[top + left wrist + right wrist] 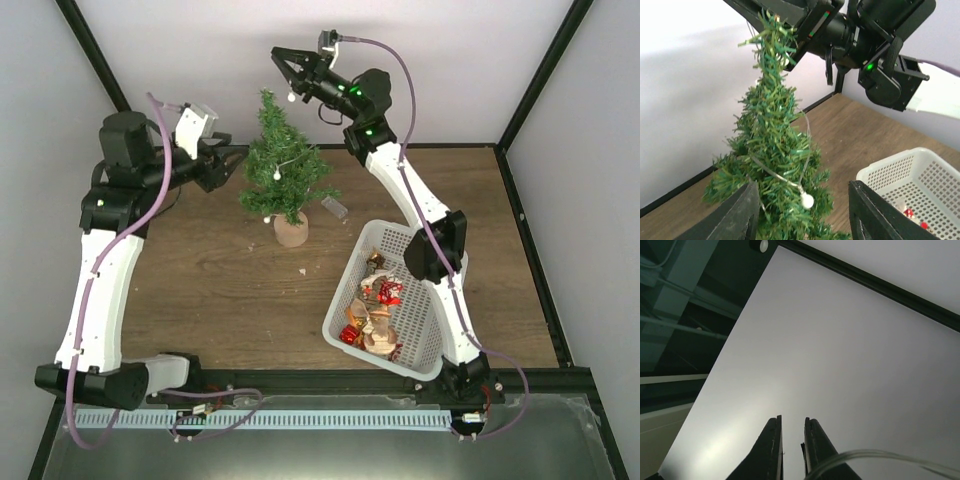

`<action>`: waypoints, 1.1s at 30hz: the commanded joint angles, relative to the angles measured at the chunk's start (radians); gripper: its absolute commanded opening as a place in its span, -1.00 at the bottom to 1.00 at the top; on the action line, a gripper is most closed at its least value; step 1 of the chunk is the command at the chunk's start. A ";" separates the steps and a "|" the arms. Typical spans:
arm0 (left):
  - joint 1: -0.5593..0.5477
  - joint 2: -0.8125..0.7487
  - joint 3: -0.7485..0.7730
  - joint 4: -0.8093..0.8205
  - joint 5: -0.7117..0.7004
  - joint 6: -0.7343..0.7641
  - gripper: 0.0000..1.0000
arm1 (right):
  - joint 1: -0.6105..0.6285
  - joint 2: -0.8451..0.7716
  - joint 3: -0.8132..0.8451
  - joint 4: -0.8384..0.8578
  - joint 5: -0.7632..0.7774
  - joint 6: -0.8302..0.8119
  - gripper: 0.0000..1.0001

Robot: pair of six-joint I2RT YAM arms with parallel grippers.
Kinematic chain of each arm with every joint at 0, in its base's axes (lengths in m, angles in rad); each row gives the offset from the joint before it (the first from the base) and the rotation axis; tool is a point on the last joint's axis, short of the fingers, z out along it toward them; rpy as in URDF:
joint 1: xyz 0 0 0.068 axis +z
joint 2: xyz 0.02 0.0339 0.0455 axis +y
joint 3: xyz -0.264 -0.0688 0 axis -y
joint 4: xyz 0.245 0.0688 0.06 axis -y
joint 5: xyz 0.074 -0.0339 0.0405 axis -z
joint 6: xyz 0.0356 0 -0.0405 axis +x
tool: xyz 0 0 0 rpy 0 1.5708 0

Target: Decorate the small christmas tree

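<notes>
The small christmas tree (287, 165) stands upright on its tan base (291, 232) at the back middle of the table. It also fills the left wrist view (772, 150). A thin clear string with white beads (276, 175) hangs across its branches, and one bead (807, 200) shows close up. My left gripper (236, 158) is open beside the tree's left side, its jaws (804, 192) framing the lower branches without touching. My right gripper (282, 62) is raised just above the treetop, jaws nearly closed (792, 421) on the string, with a bead (291, 97) dangling below it.
A white perforated basket (345, 285) with several red and gold ornaments sits at the right front; its corner shows in the left wrist view (920, 175). A small clear object (335, 207) lies right of the tree. Black frame posts stand at the back corners.
</notes>
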 commanded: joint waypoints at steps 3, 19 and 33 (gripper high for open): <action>-0.027 0.073 0.098 0.051 0.057 -0.053 0.04 | 0.006 -0.056 0.024 0.034 -0.007 -0.002 -0.84; -0.169 0.264 0.326 0.039 0.016 -0.029 -0.26 | 0.033 -0.138 -0.058 0.081 -0.068 -0.001 -0.91; -0.181 0.350 0.391 0.039 0.068 -0.047 -0.10 | 0.034 -0.222 -0.196 0.153 -0.115 0.009 -0.95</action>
